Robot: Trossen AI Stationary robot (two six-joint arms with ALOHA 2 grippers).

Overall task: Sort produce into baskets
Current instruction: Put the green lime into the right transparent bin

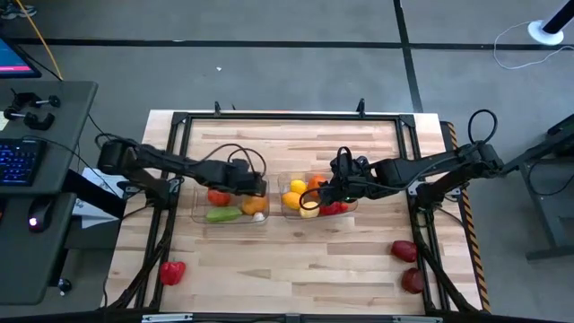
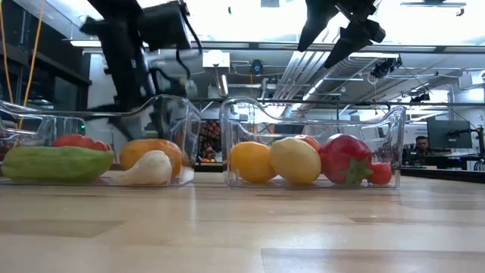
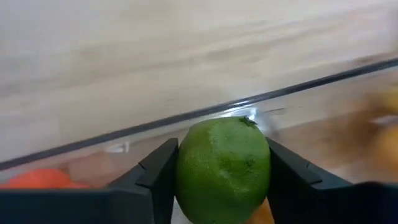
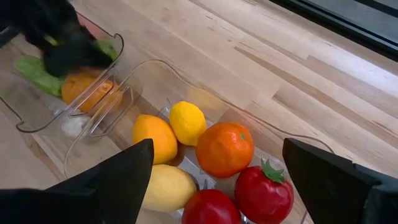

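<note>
A: Start at your far left. What lies on the table (image 1: pixel 296 256)?

B: You have a red piece (image 1: pixel 171 272) near the front left corner, well apart from both tubs.

A: And the left tub?

B: The left basket (image 1: pixel 199 215) holds a long green vegetable (image 2: pixel 57 163), a red piece behind it (image 2: pixel 79 141), an orange piece (image 2: pixel 151 152) and a small white piece (image 2: pixel 151 171) at its front. Your left gripper (image 1: pixel 251 184) sits over this basket's right end, fingers (image 3: pixel 155 180) pinching a round green fruit (image 3: pixel 222 169) between them (the wrist view shows it just above the basket's clear rim).

A: Move on to the right tub.

B: The right basket (image 1: pixel 350 208) stands just beside the left one. You can count two lemons (image 4: pixel 186 122) (image 4: pixel 169 186), an orange-yellow fruit (image 4: pixel 154 138), an orange (image 4: pixel 224 149) and two red fruits (image 4: pixel 266 191) (image 4: pixel 210 208). Your right gripper (image 1: pixel 336 187) hangs above them, over the middle of that basket, fingers (image 4: pixel 121 177) spread wide with nothing between them.

A: Anything further right?

B: Two dark red pieces (image 1: pixel 404 251) (image 1: pixel 413 281) lie on the table near the front right corner, close to each other, outside both baskets.
</note>
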